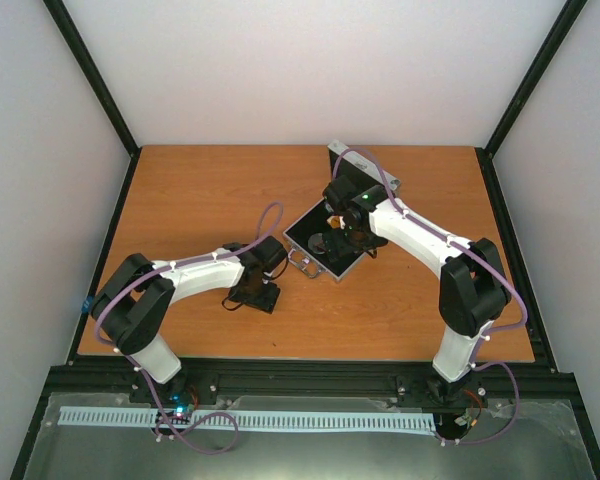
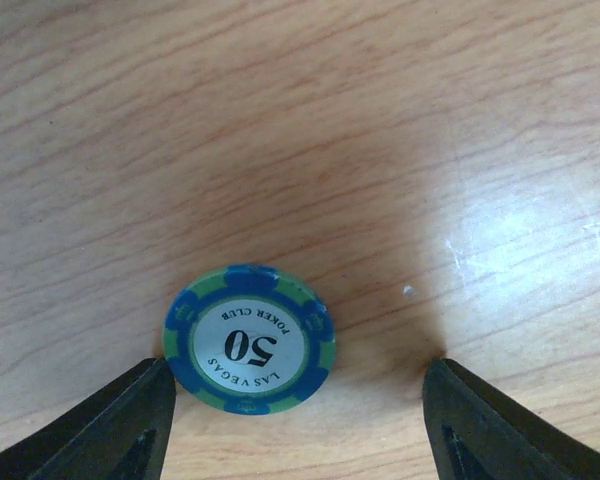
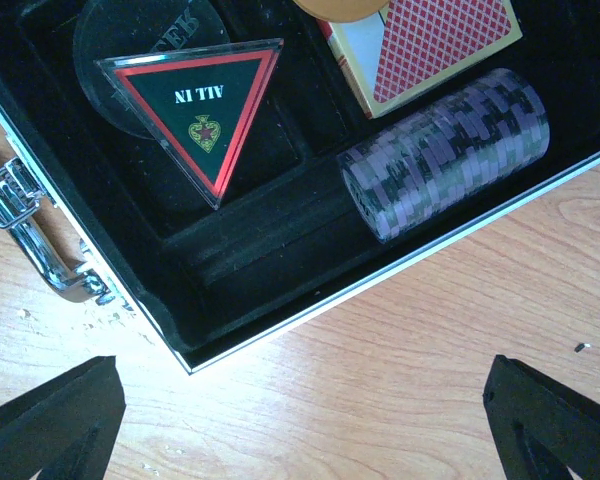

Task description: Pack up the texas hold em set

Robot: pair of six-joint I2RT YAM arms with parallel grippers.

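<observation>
Top view: my left gripper (image 1: 252,298) sits low over the table (image 1: 180,200), pointing down, well apart from the case (image 1: 305,230), which lies open off to its right and farther out. My right gripper (image 1: 342,240) hangs directly over the case's black lining; I cannot judge either finger gap from up here. Left wrist view: left gripper (image 2: 298,378) jaws stand apart with nothing clamped, bare wood between them. One poker chip (image 2: 250,340) lies flat on the table just ahead of the tips, blue and green rim, white centre marked 50, its edge up against the finger on the view's left side; actual contact I cannot confirm. Right wrist view: right gripper (image 3: 300,375) spread wide and empty, both tips over bare wood just short of the case's near corner (image 3: 190,362). Beyond the tips, inside the case: black-red triangle (image 3: 205,110) reading ALL IN, lying partly over a clear disc (image 3: 130,40); to its right a pink-white card pack (image 3: 430,40) with an orange disc (image 3: 345,6) at the frame edge; nearer me, a chip roll (image 3: 445,150) on its side in a groove. Metal handle (image 3: 35,240) at the case's left edge.
</observation>
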